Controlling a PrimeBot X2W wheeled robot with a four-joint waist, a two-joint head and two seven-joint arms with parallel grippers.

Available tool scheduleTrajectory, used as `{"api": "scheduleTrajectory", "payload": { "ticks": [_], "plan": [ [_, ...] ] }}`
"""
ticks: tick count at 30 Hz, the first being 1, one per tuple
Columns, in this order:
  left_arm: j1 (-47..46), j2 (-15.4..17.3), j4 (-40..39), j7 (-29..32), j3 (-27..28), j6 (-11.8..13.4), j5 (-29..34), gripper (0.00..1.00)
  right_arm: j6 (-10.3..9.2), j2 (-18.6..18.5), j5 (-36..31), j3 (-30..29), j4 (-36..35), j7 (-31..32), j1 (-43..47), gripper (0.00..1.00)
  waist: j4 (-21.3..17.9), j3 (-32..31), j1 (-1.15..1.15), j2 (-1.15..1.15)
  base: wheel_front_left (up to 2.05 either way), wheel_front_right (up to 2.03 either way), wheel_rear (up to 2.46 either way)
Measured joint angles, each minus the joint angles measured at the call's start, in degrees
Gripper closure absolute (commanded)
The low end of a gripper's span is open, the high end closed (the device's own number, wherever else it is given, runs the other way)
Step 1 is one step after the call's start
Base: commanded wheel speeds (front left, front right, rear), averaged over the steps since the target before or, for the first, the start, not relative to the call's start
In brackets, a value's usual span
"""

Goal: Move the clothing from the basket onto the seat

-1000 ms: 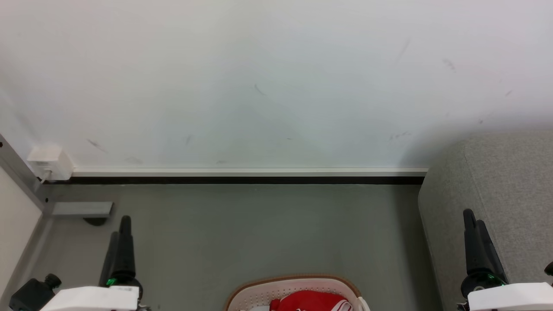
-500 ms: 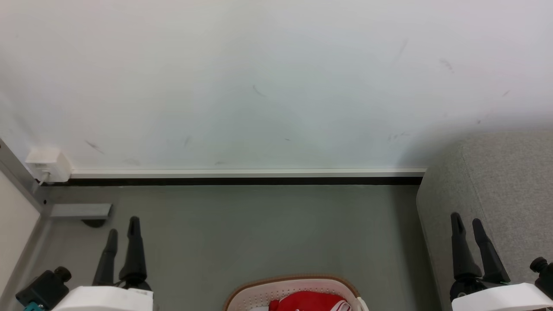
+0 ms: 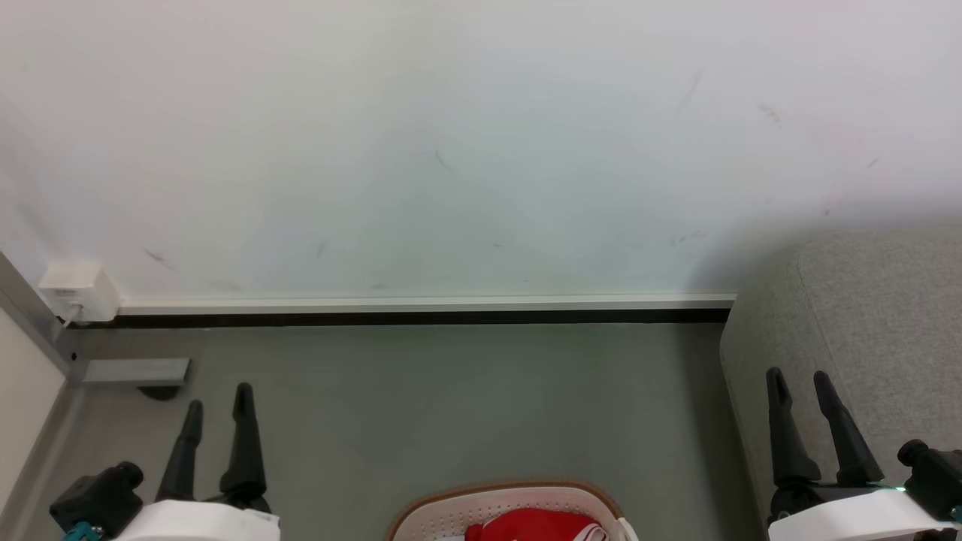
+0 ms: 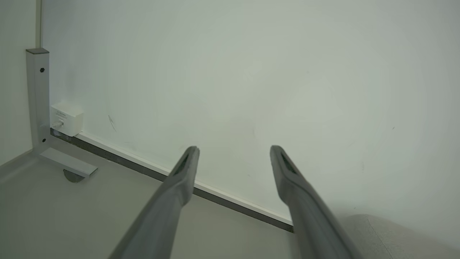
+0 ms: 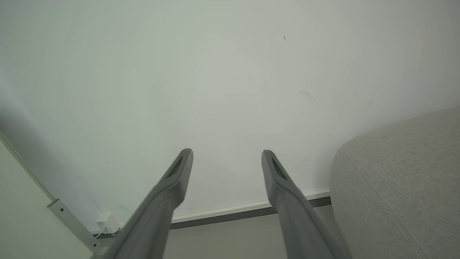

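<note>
The red clothing point(image 3: 530, 525) lies in the white basket point(image 3: 443, 513) with its tan rim, at the bottom middle of the head view, partly cut off by the frame edge. The grey seat point(image 3: 872, 323) rises at the right and also shows in the right wrist view point(image 5: 399, 187). My left gripper point(image 3: 218, 398) stands open at the lower left, to the left of the basket and apart from it, nothing between its fingers. My right gripper point(image 3: 798, 379) is open at the lower right, in front of the seat's side. Both wrist views show spread, empty fingers point(image 4: 179, 180) point(image 5: 284, 187).
A white wall point(image 3: 451, 150) with a pale skirting board point(image 3: 421, 304) closes the far side. A white box point(image 3: 75, 289) sits on the wall at the left, beside a grey metal post and foot point(image 3: 135, 371). Grey floor point(image 3: 451, 398) lies between basket and wall.
Both grippers have turned about their wrists, so their two fingers now show side by side and spread. Both stayed almost in place. The camera drifted a little.
</note>
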Motion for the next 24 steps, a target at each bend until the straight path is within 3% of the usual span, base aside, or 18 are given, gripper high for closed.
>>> {"api": "scheduleTrajectory", "payload": {
  "ticks": [24],
  "plan": [
    [0.48, 0.20, 0.90, -3.15, -0.25, -0.26, 13.27, 0.00, 0.00, 1.94, -13.43, -0.80, 3.11, -0.94, -0.65, 0.00, -0.88, -0.81, 0.00, 0.00, 0.00, 0.00, 0.00]
  ]
}}
